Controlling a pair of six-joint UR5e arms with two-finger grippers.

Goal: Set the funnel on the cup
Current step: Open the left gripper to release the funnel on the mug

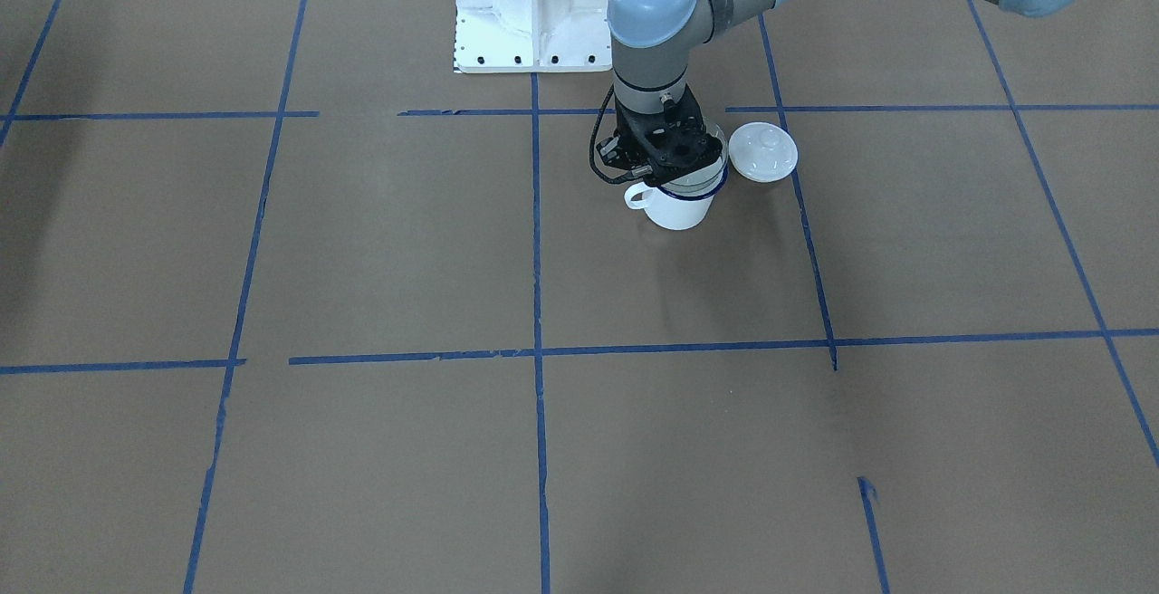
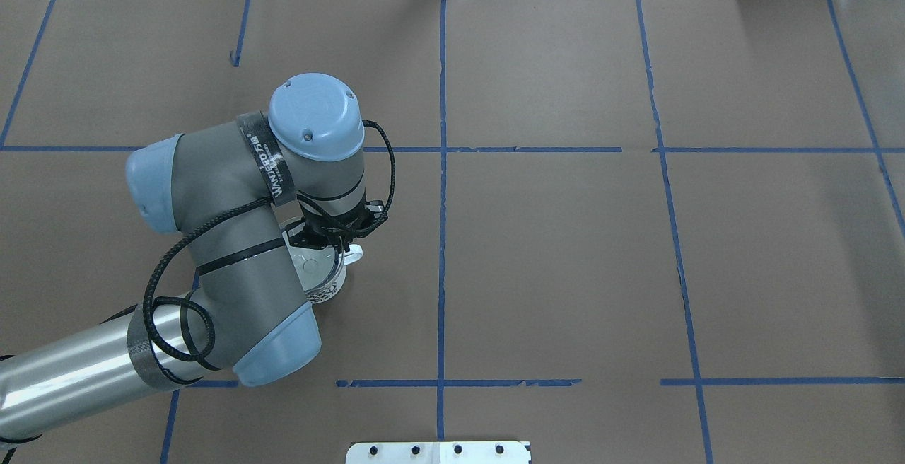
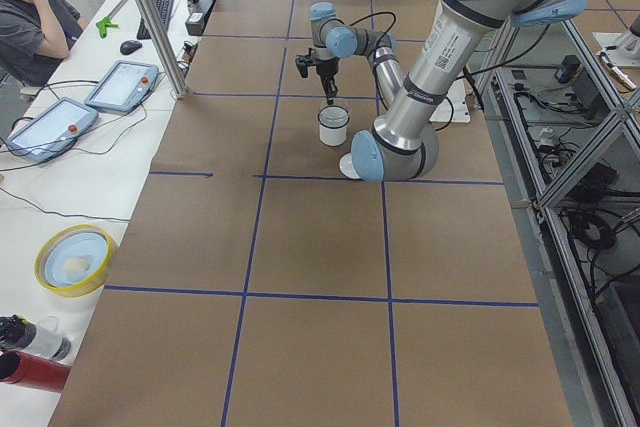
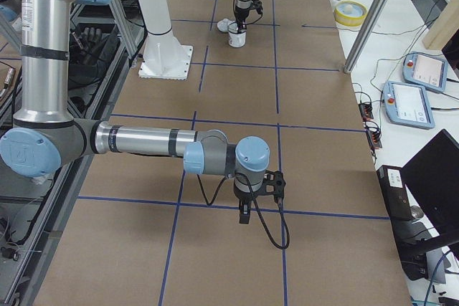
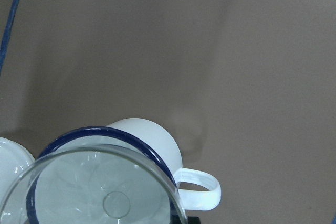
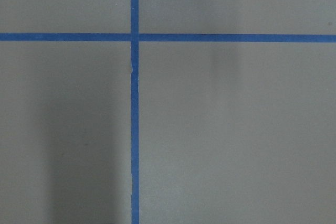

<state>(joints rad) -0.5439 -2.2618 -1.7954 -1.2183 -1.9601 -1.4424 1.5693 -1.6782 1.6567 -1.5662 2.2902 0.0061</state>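
Observation:
The white cup (image 1: 677,206) with a dark blue rim stands upright on the brown table, its handle (image 5: 202,187) sticking out to one side. My left gripper (image 1: 665,159) hangs straight down over it, shut on the rim of the clear funnel (image 5: 105,192). The funnel sits in or just above the cup's mouth, a little off centre. In the left wrist view the funnel's rim overlaps the cup's blue rim (image 5: 94,132). My right gripper (image 4: 245,213) shows only in the exterior right view, low over bare table far from the cup. I cannot tell if it is open or shut.
A white domed lid (image 1: 762,152) with a knob lies on the table right beside the cup. The white robot base (image 1: 531,10) stands behind it. The left arm reaches in from behind the cup. Blue tape lines grid the table.

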